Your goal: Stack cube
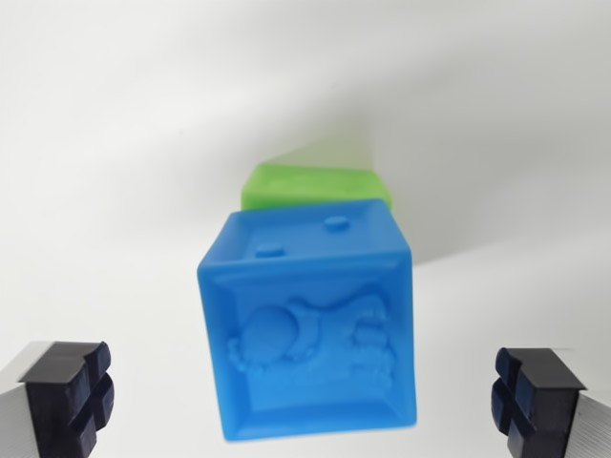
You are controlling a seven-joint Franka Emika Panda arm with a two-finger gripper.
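Note:
A blue cube (310,324) with an embossed figure on its near face fills the middle of the wrist view. It seems to rest on a green cube (315,185), of which only the far upper part shows behind its top edge. My gripper (305,396) is open. Its two dark fingertips (72,391) stand at the bottom left and bottom right corners, well apart from the blue cube's sides. Nothing is held between them.
A plain white surface (115,143) lies all around the cubes, with a soft shadow to the right of the stack.

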